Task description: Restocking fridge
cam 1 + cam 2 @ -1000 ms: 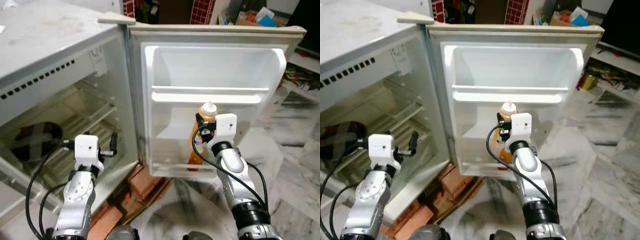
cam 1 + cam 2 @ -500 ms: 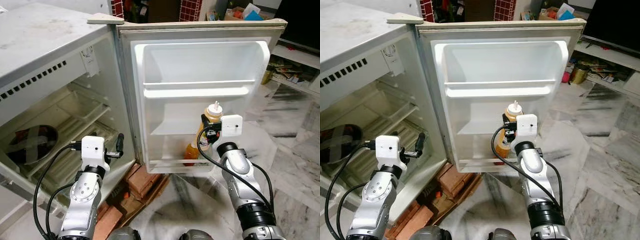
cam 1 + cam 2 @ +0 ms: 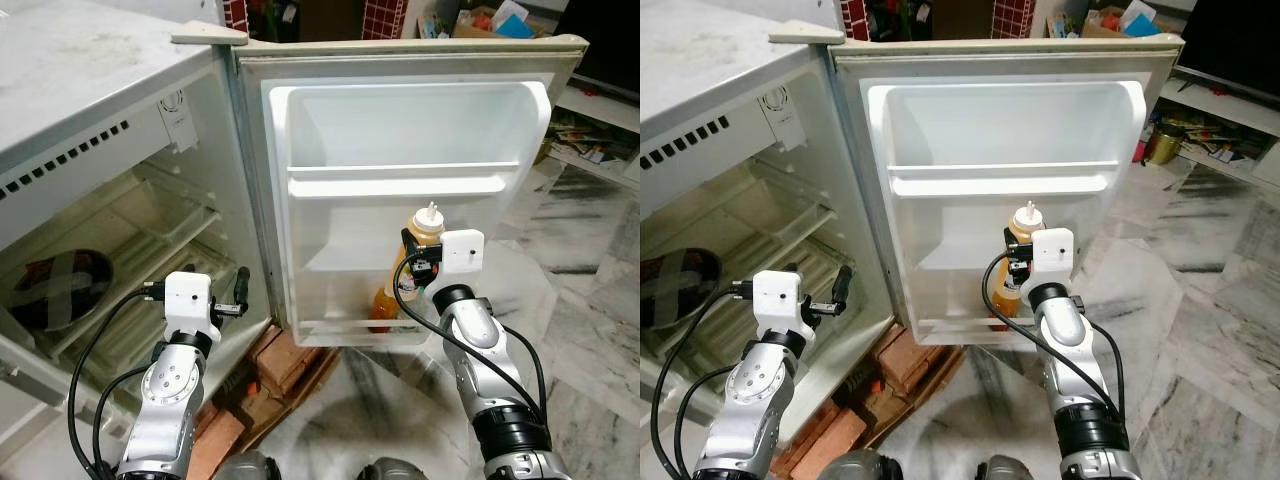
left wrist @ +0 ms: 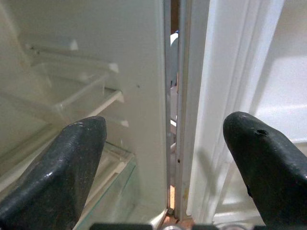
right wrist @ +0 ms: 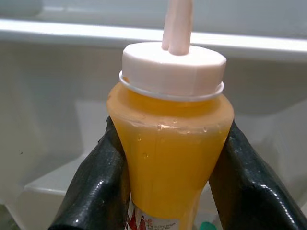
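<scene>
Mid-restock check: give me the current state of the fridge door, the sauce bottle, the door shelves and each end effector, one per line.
Fridge door: swung wide open.
Sauce bottle: upright, capped, gripped at the door's lower shelf.
Upper door shelf: nothing on it.
Lower door shelf: holds an orange item beside the bottle.
Right end effector: shut on the sauce bottle.
Left end effector: open, holding nothing, by the hinge edge.

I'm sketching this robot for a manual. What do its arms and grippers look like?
Both arms are silver, jointed metal segments with dark bands at the lower joints. Each wrist carries a boxy white camera housing, with black cables looping from it down the arm. The left gripper and right gripper each have two long, glossy black fingers with rounded tips; one left fingertip shows a small hole.
</scene>
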Tool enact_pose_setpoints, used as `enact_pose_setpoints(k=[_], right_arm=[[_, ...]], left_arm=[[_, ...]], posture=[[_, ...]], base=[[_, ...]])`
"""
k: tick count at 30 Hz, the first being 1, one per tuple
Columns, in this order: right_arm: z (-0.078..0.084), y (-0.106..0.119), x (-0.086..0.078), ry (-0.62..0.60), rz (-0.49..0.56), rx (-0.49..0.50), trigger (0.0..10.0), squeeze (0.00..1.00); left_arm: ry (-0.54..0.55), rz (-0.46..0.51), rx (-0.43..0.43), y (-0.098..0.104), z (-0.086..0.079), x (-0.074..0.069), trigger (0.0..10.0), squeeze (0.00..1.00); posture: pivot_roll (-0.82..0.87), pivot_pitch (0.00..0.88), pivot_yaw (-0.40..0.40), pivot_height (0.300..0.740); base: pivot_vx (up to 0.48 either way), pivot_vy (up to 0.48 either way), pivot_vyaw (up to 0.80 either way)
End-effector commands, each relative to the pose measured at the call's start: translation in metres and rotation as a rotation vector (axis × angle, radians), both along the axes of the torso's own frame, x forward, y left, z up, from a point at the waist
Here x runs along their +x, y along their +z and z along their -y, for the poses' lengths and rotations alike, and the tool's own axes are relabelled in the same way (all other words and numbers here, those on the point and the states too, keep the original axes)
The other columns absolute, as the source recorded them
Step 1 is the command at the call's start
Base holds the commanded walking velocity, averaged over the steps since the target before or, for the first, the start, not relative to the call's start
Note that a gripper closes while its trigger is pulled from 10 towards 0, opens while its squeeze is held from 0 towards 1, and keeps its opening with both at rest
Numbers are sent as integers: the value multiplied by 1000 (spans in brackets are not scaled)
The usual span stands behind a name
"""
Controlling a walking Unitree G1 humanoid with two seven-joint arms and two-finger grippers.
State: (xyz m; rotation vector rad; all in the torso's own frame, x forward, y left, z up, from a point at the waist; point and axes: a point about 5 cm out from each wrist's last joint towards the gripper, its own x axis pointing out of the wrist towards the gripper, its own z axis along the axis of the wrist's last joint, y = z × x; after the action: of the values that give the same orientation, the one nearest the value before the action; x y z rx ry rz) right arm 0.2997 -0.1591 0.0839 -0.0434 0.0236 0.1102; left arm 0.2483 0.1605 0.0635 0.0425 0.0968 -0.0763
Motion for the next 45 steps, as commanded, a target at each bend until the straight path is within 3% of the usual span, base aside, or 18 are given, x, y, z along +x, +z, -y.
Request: enact_pose_setpoints(k=[1, 9, 36, 45], right_arm=[[-2, 2, 1, 9, 8, -3, 10000, 0], [-3, 4, 2, 18, 19, 2, 10000, 0], [-7, 6, 5, 19, 27, -11, 10000, 0], [-9, 5, 4, 28, 24, -14, 10000, 0]], left_arm=[[-7, -2, 7, 1, 1, 0, 10000, 0], [-5, -1, 7, 1, 1, 0, 10000, 0], [-13, 20, 19, 4, 1, 3, 10000, 0], [-22, 17, 10, 4, 2, 3, 10000, 0]], posture=[[-10, 6, -4, 676], [-10, 4, -7, 636], [-9, 16, 1, 636], [-11, 18, 4, 636]], base=[[0, 0, 0], [0, 0, 0], [0, 0, 0], [273, 0, 0]])
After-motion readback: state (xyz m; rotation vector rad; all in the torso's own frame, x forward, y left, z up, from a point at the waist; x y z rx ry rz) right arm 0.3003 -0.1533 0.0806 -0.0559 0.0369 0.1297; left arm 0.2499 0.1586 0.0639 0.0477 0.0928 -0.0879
